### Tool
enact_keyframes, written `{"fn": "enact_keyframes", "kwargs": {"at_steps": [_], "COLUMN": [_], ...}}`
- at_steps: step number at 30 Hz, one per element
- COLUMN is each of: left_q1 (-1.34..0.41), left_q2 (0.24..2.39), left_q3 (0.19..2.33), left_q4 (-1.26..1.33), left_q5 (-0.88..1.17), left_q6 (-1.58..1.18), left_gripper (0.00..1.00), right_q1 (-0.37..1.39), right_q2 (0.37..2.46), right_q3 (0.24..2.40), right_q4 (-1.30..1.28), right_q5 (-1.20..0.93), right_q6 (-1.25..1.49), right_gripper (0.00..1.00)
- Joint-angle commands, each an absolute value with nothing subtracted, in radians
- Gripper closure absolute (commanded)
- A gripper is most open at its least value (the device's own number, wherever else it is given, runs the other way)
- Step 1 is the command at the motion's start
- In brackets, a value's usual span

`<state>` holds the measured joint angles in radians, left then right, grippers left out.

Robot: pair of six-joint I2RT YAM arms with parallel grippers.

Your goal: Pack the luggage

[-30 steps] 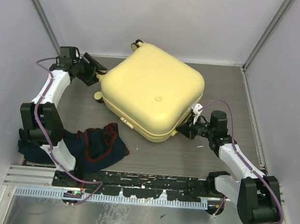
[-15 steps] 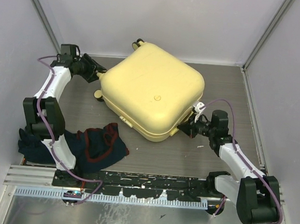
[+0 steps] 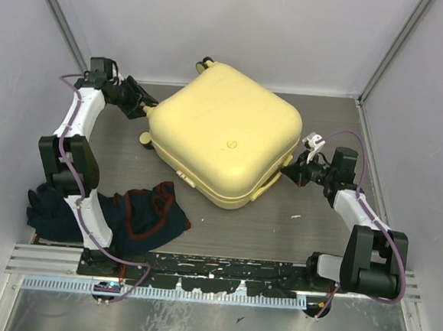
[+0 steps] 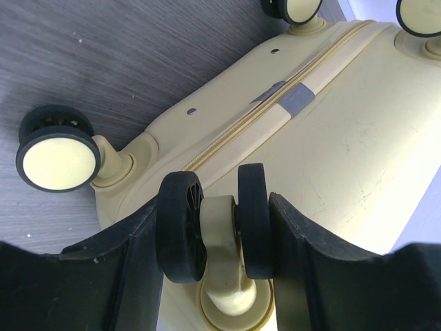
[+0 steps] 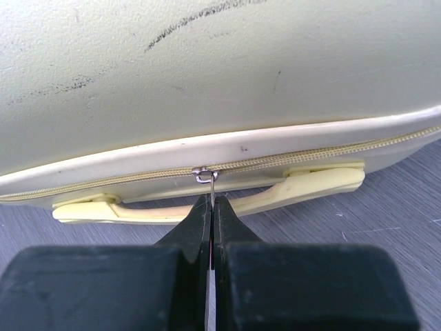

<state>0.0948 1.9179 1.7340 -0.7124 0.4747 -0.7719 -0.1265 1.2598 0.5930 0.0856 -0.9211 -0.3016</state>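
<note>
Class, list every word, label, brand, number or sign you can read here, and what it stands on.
No text can be read.
The round emblem on the luggage is too small to read.
The grey patch on its zip is blank.
The dark streaks on its shell are scuffs.

1. The luggage [image 3: 224, 135] lies shut, so its inside is hidden. In the right wrist view both its ends run off the picture's sides.
2. Only the ring and a thin sliver of the zipper pull [image 5: 207, 178] show. The rest is buried between the pressed-together fingers of the right gripper [image 5: 212, 207], which also cover the middle of the handle [image 5: 296, 186].
3. In the left wrist view, two far wheels [image 4: 296, 8] are cut by the top edge. The left gripper [image 4: 215, 207] clasps the twin wheel [image 4: 182, 227], whose stem base runs off the bottom.
4. At the near left corner of the bench [image 3: 224, 227], dark clothes [image 3: 152, 214] lie partly under the left arm [image 3: 76, 162]. How many garments there are cannot be told.
</note>
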Motion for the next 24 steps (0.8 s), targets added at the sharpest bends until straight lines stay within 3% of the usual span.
{"fn": "enact_keyframes", "kwargs": {"at_steps": [1, 10, 11, 16, 24], "left_q1": [0.093, 0.034, 0.038, 0.097, 0.134], "left_q2": [2.008, 2.149, 2.154, 2.107, 1.956], "left_q3": [1.851, 2.137, 2.167, 2.237, 2.331], "left_q4": [-0.658, -0.728, -0.738, -0.734, -0.821], "left_q5": [0.460, 0.446, 0.427, 0.295, 0.289], "left_q6": [-0.536, -0.337, -0.316, -0.245, 0.008], "left_gripper": [1.00, 0.97, 0.85, 0.02, 0.02], "right_q1": [-0.128, 0.033, 0.057, 0.148, 0.260], "right_q2": [1.240, 1.171, 1.170, 1.175, 1.226], "right_q3": [0.616, 0.527, 0.521, 0.505, 0.514], "right_q4": [0.191, 0.297, 0.311, 0.386, 0.496], "right_q5": [-0.901, -0.802, -0.786, -0.722, -0.660], "right_q6": [-0.303, -0.175, -0.160, -0.099, -0.005], "right_gripper": [0.99, 0.99, 0.99, 0.99, 0.99]}}
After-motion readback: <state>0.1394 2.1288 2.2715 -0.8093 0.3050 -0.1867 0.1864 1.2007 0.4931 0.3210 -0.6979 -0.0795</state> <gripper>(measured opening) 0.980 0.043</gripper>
